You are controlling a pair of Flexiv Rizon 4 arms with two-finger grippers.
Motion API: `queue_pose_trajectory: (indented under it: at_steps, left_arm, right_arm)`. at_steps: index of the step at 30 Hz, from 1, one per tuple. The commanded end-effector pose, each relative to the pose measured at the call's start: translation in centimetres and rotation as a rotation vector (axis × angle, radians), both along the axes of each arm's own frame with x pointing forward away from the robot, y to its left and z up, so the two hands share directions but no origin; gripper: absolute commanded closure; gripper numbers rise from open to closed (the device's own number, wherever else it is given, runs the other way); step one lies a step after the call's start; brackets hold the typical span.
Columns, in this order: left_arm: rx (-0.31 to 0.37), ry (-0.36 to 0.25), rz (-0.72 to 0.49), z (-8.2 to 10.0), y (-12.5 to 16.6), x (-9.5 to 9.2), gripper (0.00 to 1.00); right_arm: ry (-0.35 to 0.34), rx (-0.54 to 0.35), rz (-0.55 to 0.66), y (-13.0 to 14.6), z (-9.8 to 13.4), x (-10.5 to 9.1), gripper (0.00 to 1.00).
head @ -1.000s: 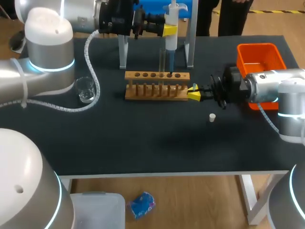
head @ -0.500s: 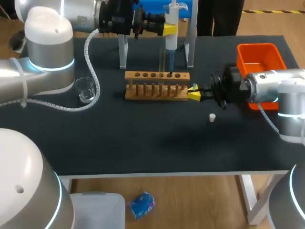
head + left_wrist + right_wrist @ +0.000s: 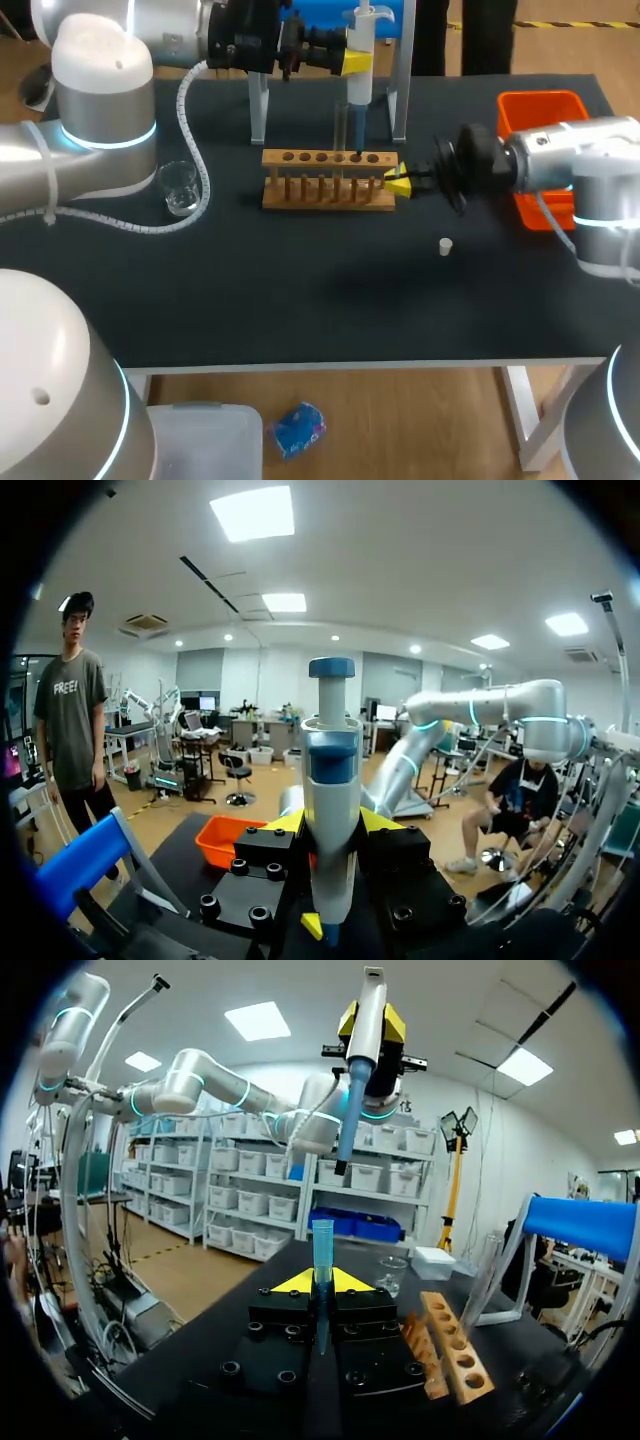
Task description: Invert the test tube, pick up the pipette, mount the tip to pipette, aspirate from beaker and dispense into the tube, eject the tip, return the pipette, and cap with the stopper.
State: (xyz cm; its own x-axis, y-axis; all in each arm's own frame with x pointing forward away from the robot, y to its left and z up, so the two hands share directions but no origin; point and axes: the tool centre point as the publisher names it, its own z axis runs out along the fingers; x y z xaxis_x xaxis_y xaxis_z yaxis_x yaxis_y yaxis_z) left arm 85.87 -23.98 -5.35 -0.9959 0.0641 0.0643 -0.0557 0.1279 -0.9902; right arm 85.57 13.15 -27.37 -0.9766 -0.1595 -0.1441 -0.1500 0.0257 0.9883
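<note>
The dark desk (image 3: 300, 300) carries it all, and the danger gathers over its far middle. There the wooden test tube rack (image 3: 330, 192) stands with the right pincer (image 3: 398, 183) just beside its right end. I judge that a careless sideways correction here could shove the rack along the desk.

The left pincer (image 3: 357, 62) is pinching the white and blue pipette (image 3: 359, 95) by its body and hangs it nose-down above the rack. The step in hand looks like mounting the tip, so the two arms must meet on one line. If the pipette comes down off-centre, its nose will strike the tip's rim instead of seating inside.

The small clear glass beaker (image 3: 180, 188) sits well apart at the left, safe for now.

The clear glass test tube (image 3: 342, 130) stands upright in the rack, just beside the pipette's shaft. Whether they touch I cannot tell, but a slight swing of the pipette could tip or crack it.

The right pincer is pinching the blue plastic pipette tip (image 3: 322, 1250) upright, mouth towards the pipette's nose. The hold is on a narrow, tapered piece. A hard downward press could push the tip through the fingers or tilt it, leaving it loosely mounted and likely to drop later.

The little white stopper (image 3: 445, 245) lies alone on the desk near the right arm, which could roll it off if it sweeps low.
</note>
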Motion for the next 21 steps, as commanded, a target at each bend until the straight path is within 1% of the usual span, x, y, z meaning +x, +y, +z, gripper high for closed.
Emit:
queue_pose_trajectory:
  at_steps: [1,4,7,14,21]
  left_arm:
    - [0.003,0.001,-0.006,0.1,0.1,0.1,1.00]
    - [0.003,0.001,-0.006,0.1,0.1,0.1,1.00]
    - [0.003,0.001,-0.006,0.1,0.1,0.1,1.00]
    - [0.003,0.001,-0.006,0.1,0.1,0.1,1.00]
    - [0.003,0.001,-0.006,0.1,0.1,0.1,1.00]
  right_arm:
    - [-0.040,-0.034,0.029,1.0,-0.2,1.2,1.00]
    - [-0.062,-0.054,0.037,1.8,-0.5,1.6,1.00]
    - [-0.069,-0.066,0.050,2.9,-0.9,1.8,1.00]
    - [-0.068,-0.075,0.066,5.1,-1.3,2.2,1.00]
    - [-0.085,-0.068,0.073,6.4,-0.1,2.5,1.00]
